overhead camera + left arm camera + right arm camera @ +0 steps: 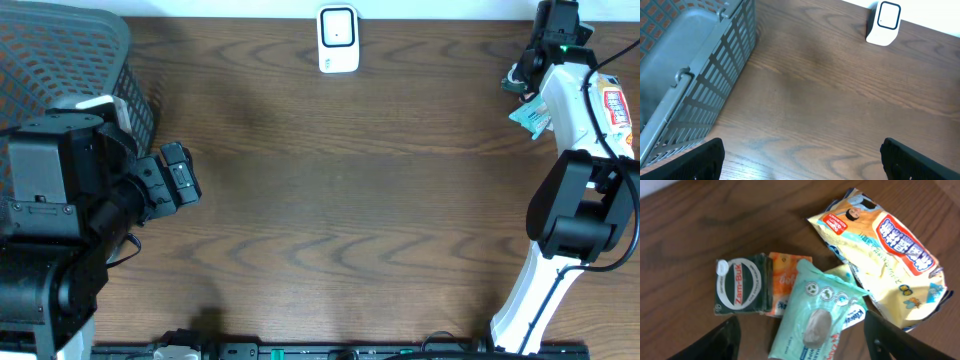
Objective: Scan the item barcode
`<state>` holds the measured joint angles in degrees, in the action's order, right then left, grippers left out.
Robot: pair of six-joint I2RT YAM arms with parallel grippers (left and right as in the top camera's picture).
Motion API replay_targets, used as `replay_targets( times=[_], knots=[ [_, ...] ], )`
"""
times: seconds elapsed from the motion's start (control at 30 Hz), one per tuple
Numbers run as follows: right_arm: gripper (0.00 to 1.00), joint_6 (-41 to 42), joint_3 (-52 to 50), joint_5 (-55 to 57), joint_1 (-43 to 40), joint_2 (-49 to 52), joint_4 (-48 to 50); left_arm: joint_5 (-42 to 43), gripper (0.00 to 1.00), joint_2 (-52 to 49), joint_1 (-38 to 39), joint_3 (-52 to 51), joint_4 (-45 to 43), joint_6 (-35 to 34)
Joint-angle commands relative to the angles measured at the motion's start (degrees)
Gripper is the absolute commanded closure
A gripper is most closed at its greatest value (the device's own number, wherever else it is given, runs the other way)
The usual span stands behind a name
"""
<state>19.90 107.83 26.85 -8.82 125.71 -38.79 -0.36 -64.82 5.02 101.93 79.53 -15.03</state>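
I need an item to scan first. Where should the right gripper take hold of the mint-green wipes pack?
Probably from straight above, pinching across its narrow width near the middle. The mint-green wipes pack lies flat on top, overlapping the orange packet, its long sides exposed, and the fingers of the right gripper stand either side.

this looks like a mock shop checkout on a robot test bench, though little of the room shows. a white barcode scanner (338,40) stands at the far edge of a dark wood tabletop (330,200). a grey mesh basket (60,50) sits at one end. packaged goods lie at the other: a zam-buk box (742,285), a pale green wipes pack (815,315) and a yellow snack bag (885,265).
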Motion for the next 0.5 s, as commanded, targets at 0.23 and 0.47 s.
replay_targets(
  times=[0.23, 0.47],
  knots=[
    [0.01, -2.8, 0.1, -12.8, 1.2, -12.2, -8.3, -0.3, 0.02, 0.1, -0.1, 0.4, 0.2, 0.1],
    [0.01, -2.8, -5.1, -27.9, 1.7, -26.2, -14.0, -0.3, 0.02, 0.1, -0.1, 0.4, 0.2, 0.1]
  ],
)
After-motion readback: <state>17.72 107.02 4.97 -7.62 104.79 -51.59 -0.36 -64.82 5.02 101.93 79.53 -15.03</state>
